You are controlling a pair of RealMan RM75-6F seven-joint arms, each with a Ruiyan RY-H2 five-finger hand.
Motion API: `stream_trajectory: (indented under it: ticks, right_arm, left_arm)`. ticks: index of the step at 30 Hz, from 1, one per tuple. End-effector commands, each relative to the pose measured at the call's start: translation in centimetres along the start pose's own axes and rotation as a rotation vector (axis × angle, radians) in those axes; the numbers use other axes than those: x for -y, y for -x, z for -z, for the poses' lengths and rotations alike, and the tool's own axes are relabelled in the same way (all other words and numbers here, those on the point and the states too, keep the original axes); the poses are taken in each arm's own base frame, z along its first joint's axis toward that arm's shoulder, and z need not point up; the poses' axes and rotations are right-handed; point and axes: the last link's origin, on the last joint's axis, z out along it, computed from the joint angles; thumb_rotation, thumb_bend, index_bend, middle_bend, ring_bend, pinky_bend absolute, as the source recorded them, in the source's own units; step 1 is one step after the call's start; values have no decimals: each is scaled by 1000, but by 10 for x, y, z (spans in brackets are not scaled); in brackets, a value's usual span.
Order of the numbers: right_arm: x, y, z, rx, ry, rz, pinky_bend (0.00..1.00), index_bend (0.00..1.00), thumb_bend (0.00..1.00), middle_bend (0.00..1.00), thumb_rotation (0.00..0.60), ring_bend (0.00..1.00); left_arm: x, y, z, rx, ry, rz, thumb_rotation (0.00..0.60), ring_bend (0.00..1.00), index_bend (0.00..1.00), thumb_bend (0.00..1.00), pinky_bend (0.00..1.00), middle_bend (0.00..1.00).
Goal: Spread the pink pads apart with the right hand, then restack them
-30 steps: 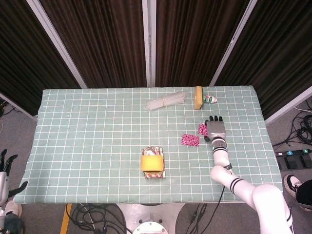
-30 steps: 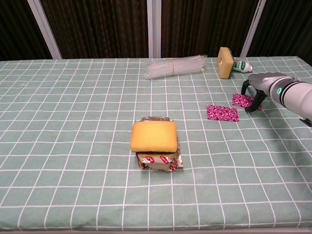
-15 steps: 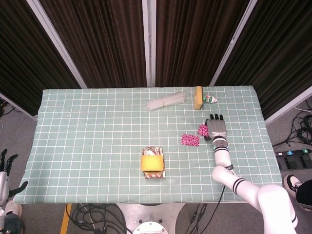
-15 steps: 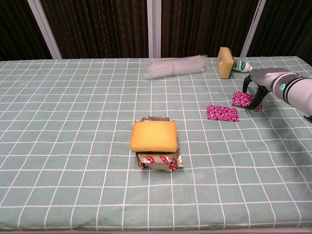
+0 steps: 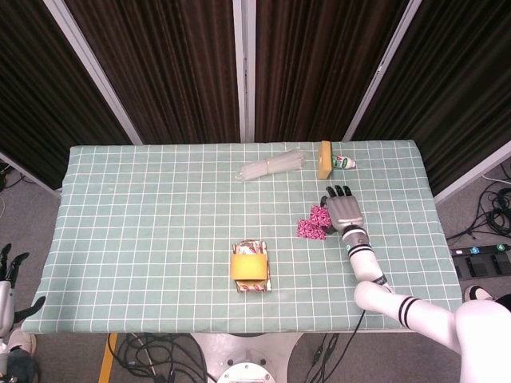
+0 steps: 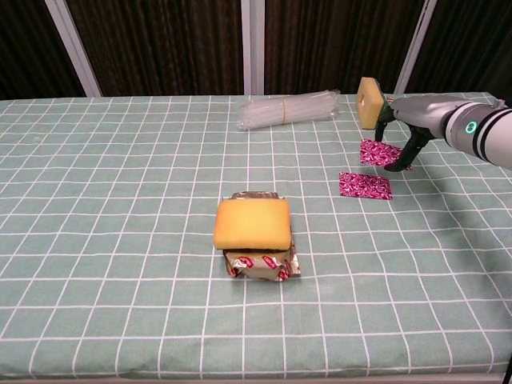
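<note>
The right hand (image 6: 398,138) pinches one pink pad (image 6: 378,151) by its far edge, fingers pointing down, the pad lifted clear of the cloth and tilted. The second pink pad (image 6: 365,185) lies flat on the table just in front of and below the hand, apart from the held one. So the restack looks to be under way.

Judging from the thin, edge-on hold, the held pad could slip or swing as it comes down and land skewed or half off the lower pad. Fingertips reaching the cloth first could also nudge the lower pad aside.

Room near the hand is good toward the robot and to the hand's left: bare checked tablecloth (image 6: 120,200) as far as the yellow sponge on a foil packet (image 6: 252,223), well apart. Beyond the hand it is tighter: an upright sponge block (image 6: 369,102) and a small bottle (image 6: 397,106) stand near, with a bundle of clear tubes (image 6: 288,108) further left.

The left hand (image 5: 9,270) hangs off the table's edge, holding nothing, fingers apart.
</note>
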Motion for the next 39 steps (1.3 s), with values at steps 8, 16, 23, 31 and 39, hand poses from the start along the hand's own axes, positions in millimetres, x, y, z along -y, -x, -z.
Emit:
stream_trajectory:
  ticks: [8,16,23,31,39]
  right_arm:
    - [25,17,-2,29,-71,57,0,338,157,81,527,0]
    - [31,28,-10,49,-78,73,0,333,156,80,528,0]
    - [29,30,-9,48,-68,68,0,324,157,79,526,0]
    - [27,33,-7,56,-64,67,0,321,159,77,521,0]
    - [23,35,-7,59,-55,67,0,302,157,77,524,0]
  left_arm:
    - [1,0,1,2,-6,1,600,93,219,204,127,88]
    - [2,1,1,7,-11,0,600,93,219,204,127,88]
    - [2,1,1,6,-8,0,600,92,219,204,127,88]
    - [3,2,2,8,-11,3,600,92,219,204,127,88]
    - [2,1,0,8,-8,2,600,92,219,204,127,88]
